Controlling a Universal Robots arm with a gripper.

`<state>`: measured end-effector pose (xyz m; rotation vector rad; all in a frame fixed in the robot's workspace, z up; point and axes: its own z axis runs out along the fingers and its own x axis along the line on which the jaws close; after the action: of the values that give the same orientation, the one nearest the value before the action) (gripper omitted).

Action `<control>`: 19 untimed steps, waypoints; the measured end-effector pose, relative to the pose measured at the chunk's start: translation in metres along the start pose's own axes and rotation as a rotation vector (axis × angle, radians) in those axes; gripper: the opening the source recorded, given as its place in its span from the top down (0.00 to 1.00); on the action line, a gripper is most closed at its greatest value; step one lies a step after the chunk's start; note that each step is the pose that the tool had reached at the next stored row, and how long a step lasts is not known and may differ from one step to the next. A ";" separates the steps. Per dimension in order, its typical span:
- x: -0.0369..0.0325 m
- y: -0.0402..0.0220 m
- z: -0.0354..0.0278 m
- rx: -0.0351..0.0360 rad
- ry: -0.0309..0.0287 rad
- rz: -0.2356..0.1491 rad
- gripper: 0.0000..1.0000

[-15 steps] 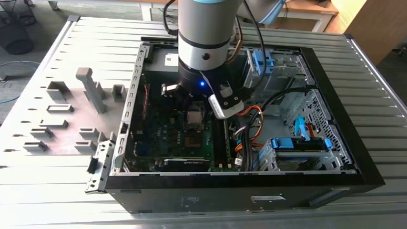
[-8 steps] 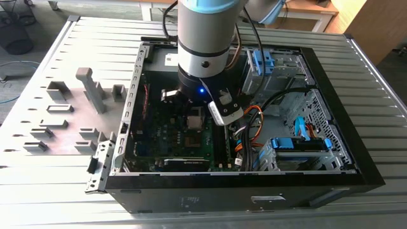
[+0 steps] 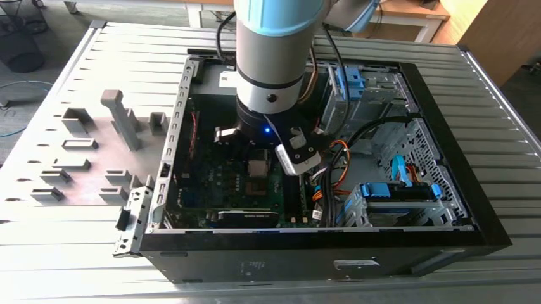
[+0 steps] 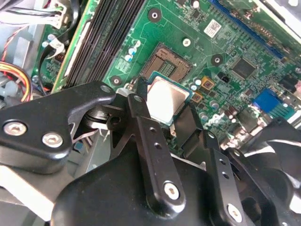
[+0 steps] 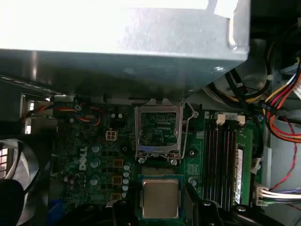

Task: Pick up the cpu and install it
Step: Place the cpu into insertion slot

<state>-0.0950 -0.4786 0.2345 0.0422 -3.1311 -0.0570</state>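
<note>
Just one arm [image 3: 268, 63] here, reaching straight down into one black computer case [image 3: 253, 266] lying open on a slatted metal table [image 3: 507, 278].

One cpu [image 4: 168, 100] total, silvery square top, pinched by the gripper [image 4: 165, 106] in the second wrist view. Two black fingers [image 4: 142, 117], one on each side edge, closed down to chip width with nothing else in the grip. Same cpu [image 5: 161, 197] in the first wrist view, flat and level over the green motherboard [image 5: 94, 141], just beside the socket [image 5: 160, 170]. Can't tell whether touching the board or floating just above it. Not seated in the socket, going by both wrist views.

One socket frame [image 5: 157, 129] flipped up, with one wire lever [image 5: 188, 136] along its side. Same single socket [image 4: 167, 63] sitting bare in the second wrist view. Memory slots [image 5: 221, 160] right next to it: two dark ones countable in the first wrist view, more rows in the second, exact number tough to call. One big grey metal box [image 5: 122, 42] looming over the board.

Outside the case, on the exterior view's left, one flat grey plate [image 3: 106, 149] with a bunch of grey holder blocks [image 3: 118, 120]. Around ten, too jumbled for a firm count. Two blue drive brackets [image 3: 351, 79] inside the case on the exterior view's right, plus one bundle of orange and yellow wires [image 3: 338, 152].
</note>
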 end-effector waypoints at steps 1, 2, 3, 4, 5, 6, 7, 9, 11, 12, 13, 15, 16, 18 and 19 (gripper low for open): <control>0.0000 -0.0002 0.0018 -0.0001 0.0003 0.000 0.53; 0.0000 -0.0003 0.0037 -0.0002 0.0005 0.000 0.53; 0.0001 -0.0004 0.0054 0.0000 0.0008 0.000 0.53; 0.0000 -0.0005 0.0063 0.0002 0.0010 0.000 0.53; 0.0000 -0.0005 0.0070 0.0003 0.0010 0.000 0.53; 0.0000 -0.0006 0.0077 0.0004 0.0010 0.000 0.53; 0.0000 -0.0006 0.0084 0.0004 0.0009 0.001 0.53; 0.0001 -0.0007 0.0103 0.0003 0.0008 0.004 0.53; 0.0001 -0.0010 0.0124 0.0003 0.0008 0.005 0.53; 0.0001 -0.0011 0.0134 0.0003 0.0007 0.005 0.53; 0.0002 -0.0012 0.0139 0.0003 0.0007 0.006 0.53; 0.0002 -0.0012 0.0138 0.0005 0.0009 0.006 0.53; 0.0002 -0.0012 0.0138 0.0004 0.0008 0.006 0.53; 0.0001 -0.0011 0.0143 0.0002 0.0006 0.008 0.53; 0.0001 -0.0012 0.0146 0.0001 0.0005 0.012 0.53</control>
<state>-0.0952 -0.4793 0.2199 0.0237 -3.1306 -0.0566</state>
